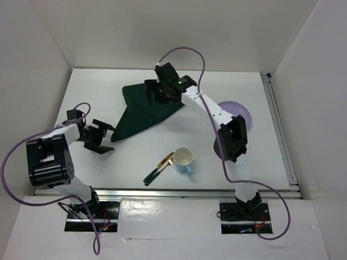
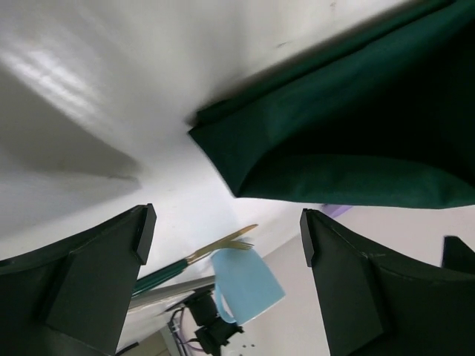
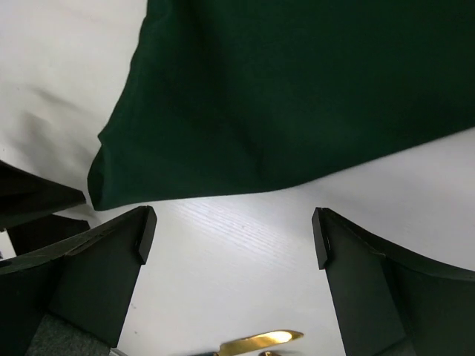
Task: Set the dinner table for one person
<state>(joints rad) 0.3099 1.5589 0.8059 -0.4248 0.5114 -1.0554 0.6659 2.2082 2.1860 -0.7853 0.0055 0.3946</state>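
Note:
On the white dinner table (image 1: 95, 93) lies a dark green placemat (image 1: 141, 114), rumpled and folded into a rough triangle. My right gripper (image 1: 151, 95) hovers open over its far part; in the right wrist view (image 3: 234, 230) the cloth edge (image 3: 297, 96) lies just beyond the empty jaws. My left gripper (image 1: 107, 137) stands open at the cloth's near-left corner; its own view (image 2: 226, 226) shows that corner (image 2: 349, 141) ahead, untouched. A light blue cup (image 1: 184, 159) stands near the front, with a gold-ended, green-handled knife and fork (image 1: 159, 168) beside it.
A purple plate (image 1: 242, 114) sits at the right, partly hidden behind my right arm (image 1: 230, 135). A metal rail (image 1: 281, 134) runs along the table's right and front edges. White walls enclose the table. The cup (image 2: 245, 285) and fork (image 2: 223, 245) show in the left wrist view.

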